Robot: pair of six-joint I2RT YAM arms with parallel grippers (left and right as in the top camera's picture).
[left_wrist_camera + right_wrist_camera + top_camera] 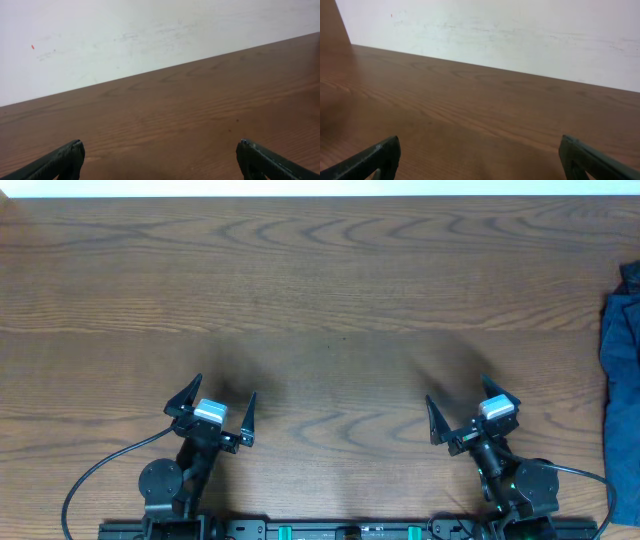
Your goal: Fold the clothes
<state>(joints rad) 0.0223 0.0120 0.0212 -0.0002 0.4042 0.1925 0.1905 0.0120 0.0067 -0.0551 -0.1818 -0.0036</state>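
Note:
My left gripper [225,387] is open and empty, well above the wooden table [330,310] at the front left. My right gripper [456,388] is open and empty at the front right. In the left wrist view the open jaws [160,146] frame only bare wood, and so do the jaws in the right wrist view [480,141]. The dark navy clothes do not show as a separate garment. At the table's right edge lies blue fabric [622,370], cut off by the frame, with a darker fold at its top. I cannot tell whether that fold is the navy garment.
The blue fabric heap runs along the right edge from mid-table to the front, right of my right arm. A pale wall [125,35] stands behind the table's far edge. The arm bases and cables sit at the front edge.

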